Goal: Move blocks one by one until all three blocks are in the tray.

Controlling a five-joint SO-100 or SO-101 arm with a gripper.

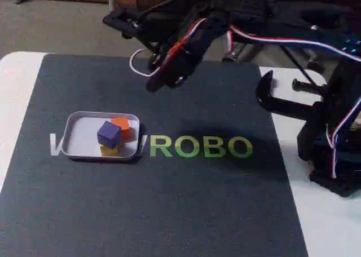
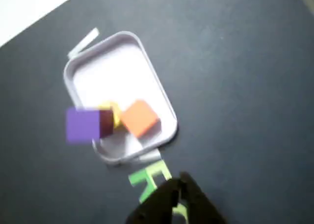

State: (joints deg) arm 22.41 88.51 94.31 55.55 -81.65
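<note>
Pincer [image 2: 179, 192] tips look closed, w/ 1 tray [image 1: 76, 147] holding 3 blocks: purple [image 1: 109, 133] atop yellow [image 1: 109, 150], orange [image 1: 122, 125] beside.

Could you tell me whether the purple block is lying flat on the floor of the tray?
No: in the fixed view the purple block sits on top of the yellow block, beside the orange block, inside the tray.

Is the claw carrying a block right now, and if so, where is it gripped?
Nothing is held. The claw hangs bare above the mat, and the purple block, orange block and yellow block are in the tray.
</note>
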